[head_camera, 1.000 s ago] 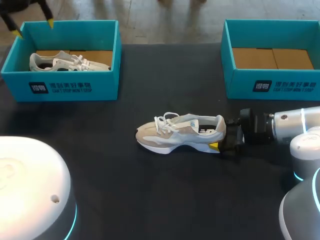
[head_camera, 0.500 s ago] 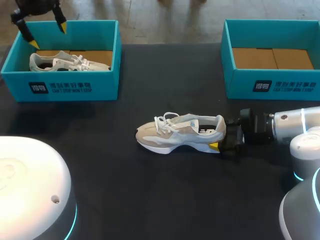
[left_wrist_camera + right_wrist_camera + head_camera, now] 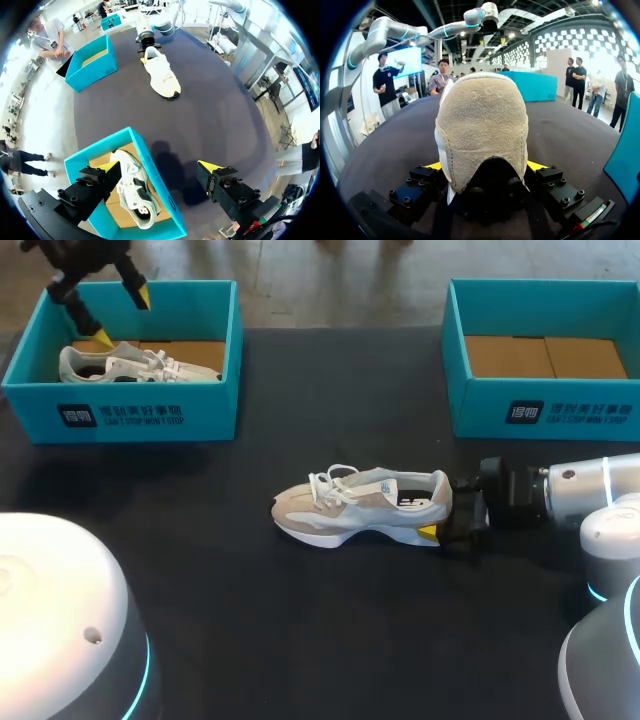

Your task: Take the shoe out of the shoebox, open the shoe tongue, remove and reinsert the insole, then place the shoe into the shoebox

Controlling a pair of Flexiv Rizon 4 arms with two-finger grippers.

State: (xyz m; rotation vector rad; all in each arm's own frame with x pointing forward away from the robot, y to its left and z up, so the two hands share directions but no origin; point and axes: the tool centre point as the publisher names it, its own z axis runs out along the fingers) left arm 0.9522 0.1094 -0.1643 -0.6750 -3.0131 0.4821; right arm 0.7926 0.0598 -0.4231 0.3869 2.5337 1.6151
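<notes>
Jaws spread, the left arm (image 3: 85,255) has swung over the boxed sneaker (image 3: 130,364) in the upper-left shoebox (image 3: 150,418), high above it and not lined up to grasp it; right jaws stay clamped on the centre sneaker (image 3: 355,508).

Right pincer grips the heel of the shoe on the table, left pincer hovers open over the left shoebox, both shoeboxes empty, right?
No: the head view shows a second shoe in the left shoebox; only the right shoebox is empty. The right pincer grips the table shoe by its heel; the left pincer hovers open.

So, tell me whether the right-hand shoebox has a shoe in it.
No, the right-hand shoebox shows only its bare cardboard floor in the head view.
</notes>
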